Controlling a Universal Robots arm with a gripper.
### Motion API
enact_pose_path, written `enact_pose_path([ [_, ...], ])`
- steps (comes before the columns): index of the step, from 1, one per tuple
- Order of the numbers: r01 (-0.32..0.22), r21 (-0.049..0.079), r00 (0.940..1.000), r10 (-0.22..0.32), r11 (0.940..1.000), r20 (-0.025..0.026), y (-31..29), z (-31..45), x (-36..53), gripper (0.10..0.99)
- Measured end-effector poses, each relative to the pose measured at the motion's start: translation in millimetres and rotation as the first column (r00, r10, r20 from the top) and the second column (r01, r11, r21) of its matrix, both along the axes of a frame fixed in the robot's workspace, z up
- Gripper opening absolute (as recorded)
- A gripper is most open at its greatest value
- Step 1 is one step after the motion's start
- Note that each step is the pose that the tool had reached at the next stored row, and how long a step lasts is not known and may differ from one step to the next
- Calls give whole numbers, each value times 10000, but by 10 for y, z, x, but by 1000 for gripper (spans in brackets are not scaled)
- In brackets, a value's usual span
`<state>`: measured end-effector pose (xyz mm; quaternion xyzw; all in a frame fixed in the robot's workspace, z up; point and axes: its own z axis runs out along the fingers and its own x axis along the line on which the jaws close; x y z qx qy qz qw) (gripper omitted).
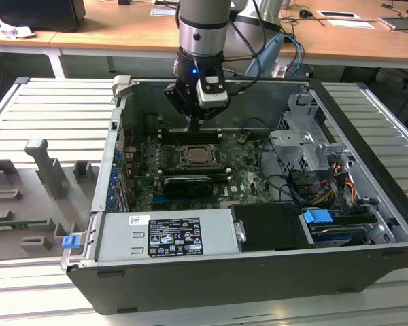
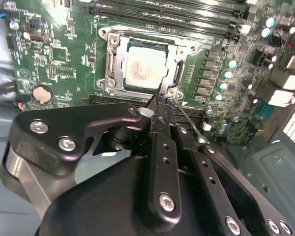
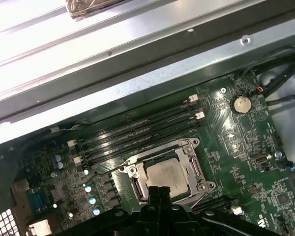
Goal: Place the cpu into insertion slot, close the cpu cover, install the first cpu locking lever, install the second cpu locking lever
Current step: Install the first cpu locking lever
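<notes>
The cpu (image 2: 145, 66) is sitting in the insertion slot (image 2: 178, 73) on the green motherboard (image 2: 54, 59), pale face up. The cpu cover (image 2: 113, 69) looks to lie flat over its edges, silvery frame all round.

The tool (image 2: 160, 102) hangs right at one corner of the socket, fingers pressed together to a narrow tip. Just beside that tip runs a thin wire locking lever (image 2: 189, 120). Whether they touch, I can't tell, and which lever of the two it is I can't tell either.

The chip itself is light, stiff and fragile, so best not to press on its face.

The lever looks like springy steel rod, thin and slick. My read is that it wants pushing or hooking near its free end, away from the hinge, where the leverage is best.
</notes>
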<state>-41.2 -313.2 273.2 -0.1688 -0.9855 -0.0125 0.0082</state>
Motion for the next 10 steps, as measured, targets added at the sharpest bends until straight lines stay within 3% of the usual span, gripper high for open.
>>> enact_pose_path([
  [3,-461,0,9989,461,9989,3,0,-1,0,106],
  [5,-951,0,9955,951,9955,9,0,-2,0,106],
  [10,-1571,0,9876,1571,9876,10,0,-2,-2,106],
])
